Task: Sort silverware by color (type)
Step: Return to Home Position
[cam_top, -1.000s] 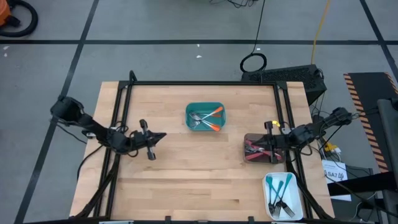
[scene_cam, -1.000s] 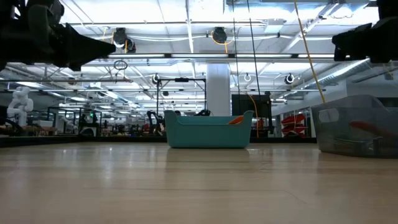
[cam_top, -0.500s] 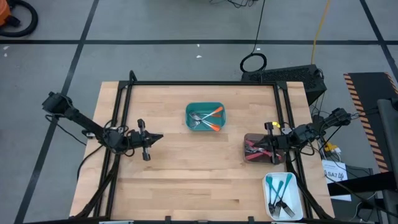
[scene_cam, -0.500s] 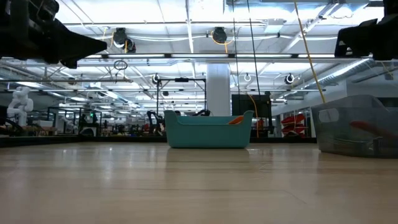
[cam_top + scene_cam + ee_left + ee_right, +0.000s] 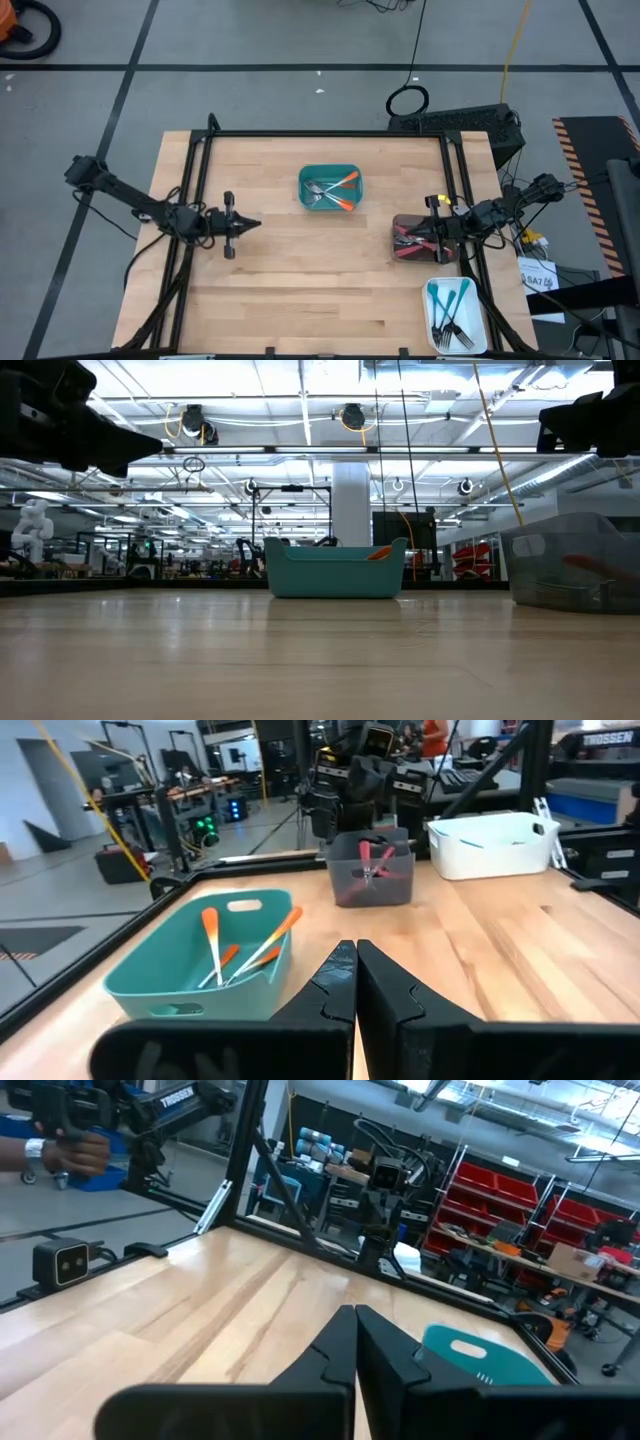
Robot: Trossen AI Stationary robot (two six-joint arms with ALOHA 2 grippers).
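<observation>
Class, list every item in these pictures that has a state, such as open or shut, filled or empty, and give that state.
Left claw: shut, holding nothing.
Right claw: shut, holding nothing.
Teal bin: upright, holds orange forks.
Grey bin: upright, holds red forks.
White bin: upright, holds blue forks.

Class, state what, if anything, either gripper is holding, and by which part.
Nothing is held: the left gripper and right gripper are both shut on nothing.
</observation>
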